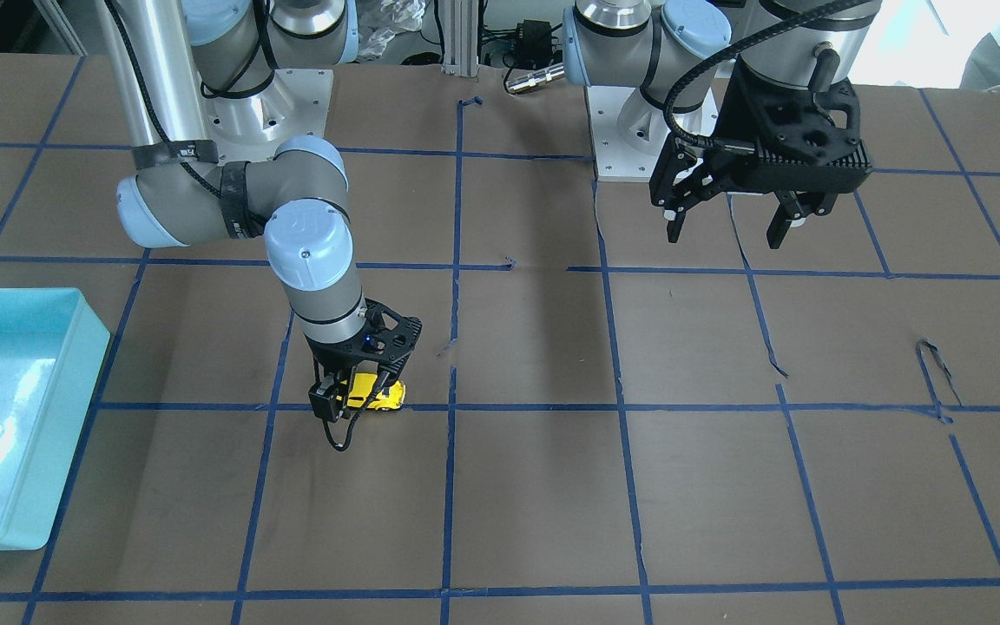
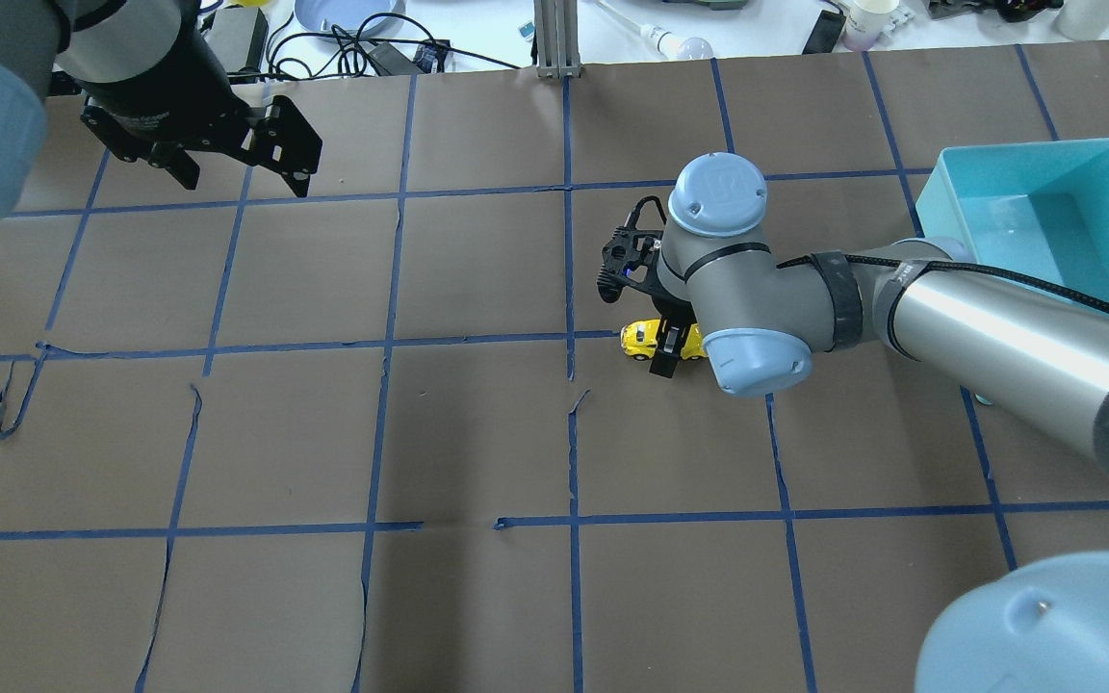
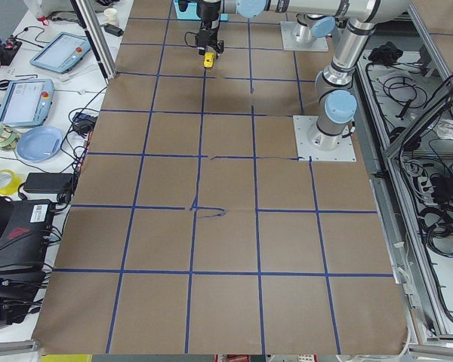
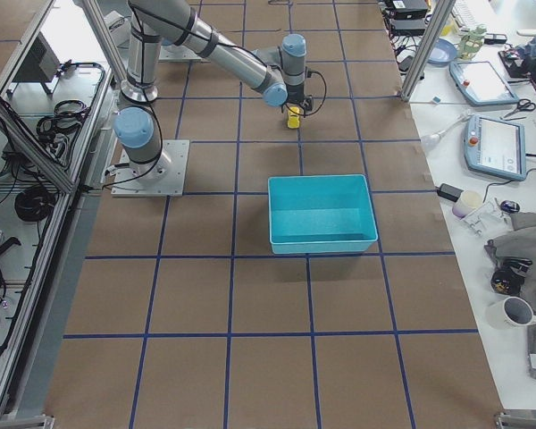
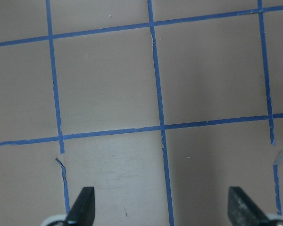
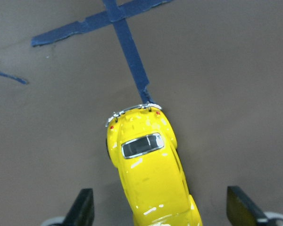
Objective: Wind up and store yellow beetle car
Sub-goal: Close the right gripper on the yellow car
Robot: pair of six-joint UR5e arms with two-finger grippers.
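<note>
The yellow beetle car [image 6: 151, 174] stands on the brown table by a blue tape crossing, its rear bumper toward the top of the right wrist view. My right gripper [image 6: 162, 209] is lowered over it and open, one finger on each side with a gap to the body. The car [image 1: 376, 396] also shows under that gripper [image 1: 352, 401] from the front, and from overhead the car [image 2: 639, 336] is half hidden by the right wrist. My left gripper [image 2: 245, 178] hangs open over bare table far from the car, its fingers [image 5: 82, 205] wide apart.
A teal bin [image 2: 1031, 146] sits on the table to the robot's right, beyond the right arm; its wall [image 1: 92, 338] shows at the left of the front view. Blue tape lines grid the brown table [image 1: 552, 486]. Cables and clutter lie off the table's far edge.
</note>
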